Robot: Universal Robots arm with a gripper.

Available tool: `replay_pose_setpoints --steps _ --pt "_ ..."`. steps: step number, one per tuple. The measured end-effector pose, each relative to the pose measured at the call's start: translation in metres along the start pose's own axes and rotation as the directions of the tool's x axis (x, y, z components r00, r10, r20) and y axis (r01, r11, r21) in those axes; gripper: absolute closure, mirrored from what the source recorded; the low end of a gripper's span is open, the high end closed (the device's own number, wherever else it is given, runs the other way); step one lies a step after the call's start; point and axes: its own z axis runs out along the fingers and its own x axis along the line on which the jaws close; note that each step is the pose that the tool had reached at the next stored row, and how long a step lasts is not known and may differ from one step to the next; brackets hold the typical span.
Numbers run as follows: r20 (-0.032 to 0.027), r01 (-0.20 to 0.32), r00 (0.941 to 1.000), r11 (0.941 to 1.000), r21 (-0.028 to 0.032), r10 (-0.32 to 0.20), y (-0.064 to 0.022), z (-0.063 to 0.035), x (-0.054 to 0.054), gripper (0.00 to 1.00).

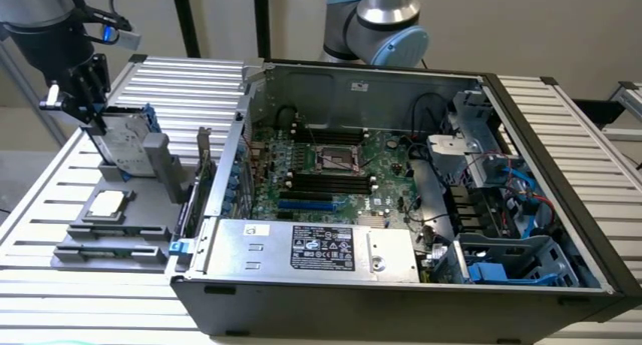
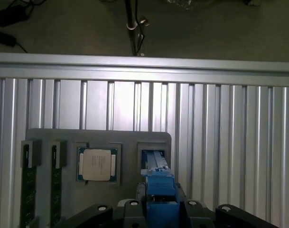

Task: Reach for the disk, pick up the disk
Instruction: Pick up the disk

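Since the gripper [image 1: 98, 119] is already set on the disk [image 1: 125, 140], the reach looks finished, and I judge the step in hand to be the pick-up itself. At ten o'clock in the exterior view the disk stands on edge at a slot of the grey holder [image 1: 165, 172]. The holder lies on the slatted aluminium table [image 1: 191, 82], at nine o'clock from the open computer case [image 1: 401, 300].

The pincer stands about half open, its jaws pressed from either side onto the disk's upper end. In the wrist view the gripper [image 2: 159, 208] has the disk [image 2: 159, 183] clamped between its black fingers [image 2: 187, 213], blue rail uppermost. The disk's far end sits at the holder's [image 2: 99, 137] slot, just beside the processor chip [image 2: 97, 165]. Whether that end rests inside the slot or has come just clear of it I cannot tell.

For the disk to count as picked up it must hang free of the holder. That, I think, calls for a pull in line with the slot, without twist, so the rails do not bind on its walls or jog the chip [image 1: 107, 204].

The disk's long axis runs steeply up and down. Its gripped end leans toward eleven o'clock and its lower end points toward five o'clock. Its broad grey face shows to the exterior camera, and one blue rail edge lies on the case side.
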Motion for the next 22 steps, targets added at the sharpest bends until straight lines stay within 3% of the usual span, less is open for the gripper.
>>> replay_pose_setpoints --steps 7,11,22 --pt "0.0001 0.000 1.0000 1.0000 0.0002 0.000 0.0001 -0.0007 0.000 0.67" --pt "0.0000 0.000 1.0000 1.0000 0.0001 0.000 0.0001 -0.0065 0.000 0.67" --pt "0.0000 0.000 1.0000 1.0000 0.0000 0.000 -0.0018 -0.0532 -0.001 0.67"
